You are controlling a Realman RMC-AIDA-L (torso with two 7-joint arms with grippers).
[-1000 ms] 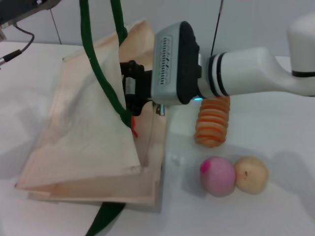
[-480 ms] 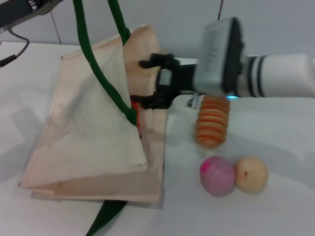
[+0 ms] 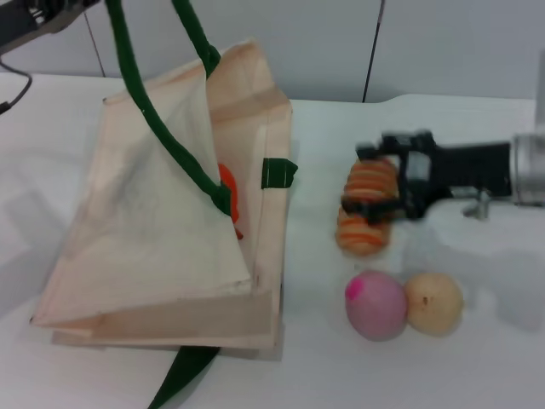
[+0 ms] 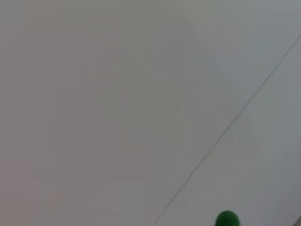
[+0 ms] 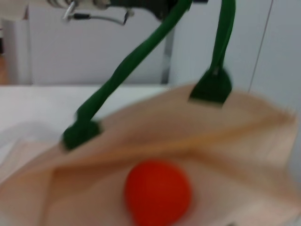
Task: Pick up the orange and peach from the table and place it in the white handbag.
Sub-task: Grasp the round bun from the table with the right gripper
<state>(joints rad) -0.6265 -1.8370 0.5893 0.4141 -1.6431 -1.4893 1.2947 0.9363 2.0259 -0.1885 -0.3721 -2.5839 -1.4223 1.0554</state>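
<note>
Head view: we see the right gripper (image 3: 372, 181) reaching in from the right on a nearly level arm, its black fingers (image 3: 368, 207) spread apart and empty, hanging over the orange-striped ridged roll (image 3: 366, 217), right of the white handbag (image 3: 145, 213). The left arm barely enters at the far left corner, where it holds up the bag's dark green strap (image 3: 140, 102); we cannot tell how the left gripper (image 3: 38, 15) stands.

The handbag is cream-beige fabric, propped open on the left of the table (image 3: 102, 375), with a green tab (image 3: 278, 171) on its right side. The orange (image 3: 226, 185) sits inside the bag's mouth, mostly hidden by the bag's front panel in this view; in the right wrist view we see it as a smooth, bright orange-red ball (image 5: 157, 192) resting on the bag's inner fabric.

The peach (image 3: 375, 304) is a dusty pink ball with a magenta spot, lying on the table near the roll and touching a pale tan round fruit (image 3: 434, 302) on its right.
</note>
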